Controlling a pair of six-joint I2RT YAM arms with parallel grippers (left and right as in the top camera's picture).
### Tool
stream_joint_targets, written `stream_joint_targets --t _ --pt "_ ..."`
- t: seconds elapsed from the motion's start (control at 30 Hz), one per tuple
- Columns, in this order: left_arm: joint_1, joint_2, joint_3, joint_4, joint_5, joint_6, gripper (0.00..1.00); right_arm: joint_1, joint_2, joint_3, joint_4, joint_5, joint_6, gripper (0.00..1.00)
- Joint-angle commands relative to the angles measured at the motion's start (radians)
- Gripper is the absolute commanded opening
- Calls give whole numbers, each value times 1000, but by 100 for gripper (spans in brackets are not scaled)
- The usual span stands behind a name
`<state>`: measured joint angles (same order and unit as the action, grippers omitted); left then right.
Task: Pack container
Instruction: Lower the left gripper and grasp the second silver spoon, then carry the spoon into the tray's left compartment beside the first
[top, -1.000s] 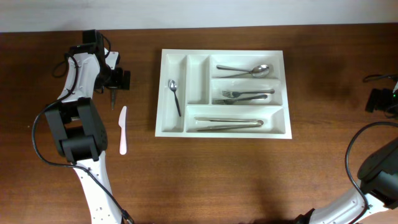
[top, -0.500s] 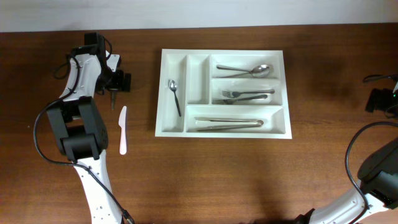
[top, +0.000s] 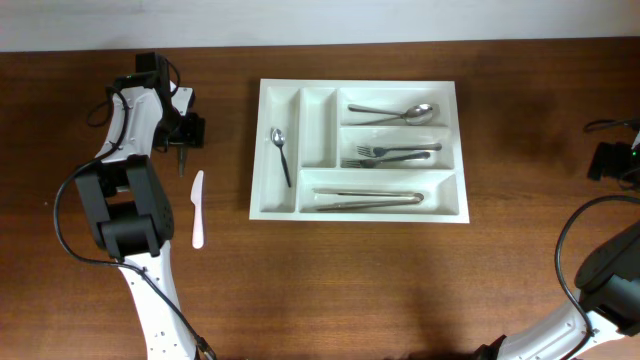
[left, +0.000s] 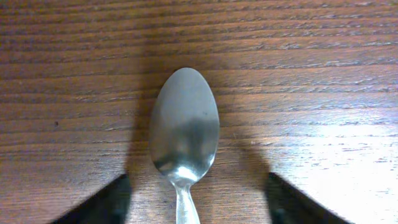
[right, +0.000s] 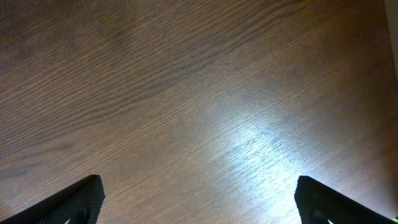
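**Overhead.** Container (top: 318, 125): white, lying flat mid-table. Judged light, stiff and slick; take it by the rim. It holds a small spoon (top: 281, 155) in the leftmost narrow slot, and a large spoon (top: 395, 112), forks (top: 395, 154) and long pieces (top: 368, 198) in the long slots. Plastic knife (top: 198, 208): loose on the wood, left of the container. Left gripper (top: 183, 148): beyond the knife. Nothing blocks the way to the container.

**Left wrist.** Metal spoon (left: 184, 127): hard, thin, slippery. Jaws spread either side of its handle, apart from it.

**Right wrist.** Right gripper (right: 202, 199): jaws wide, bare wood beneath.
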<state>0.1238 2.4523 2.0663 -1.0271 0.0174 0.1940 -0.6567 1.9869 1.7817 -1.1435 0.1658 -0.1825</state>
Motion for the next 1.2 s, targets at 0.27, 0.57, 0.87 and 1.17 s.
stream_joint_targets --t 0.27,0.57,0.87,1.17 --pt "5 37 -7 3 2 10 24 2 -2 -5 0 -1 8 99" --pt "3 37 -6 3 2 10 11 2 -2 -5 0 -1 8 99" --pt "3 37 69 -28 5 9 3 2 -2 -5 0 -1 8 99" --pt "-15 37 274 -119 6 9 2 2 -2 -5 0 -1 8 99"
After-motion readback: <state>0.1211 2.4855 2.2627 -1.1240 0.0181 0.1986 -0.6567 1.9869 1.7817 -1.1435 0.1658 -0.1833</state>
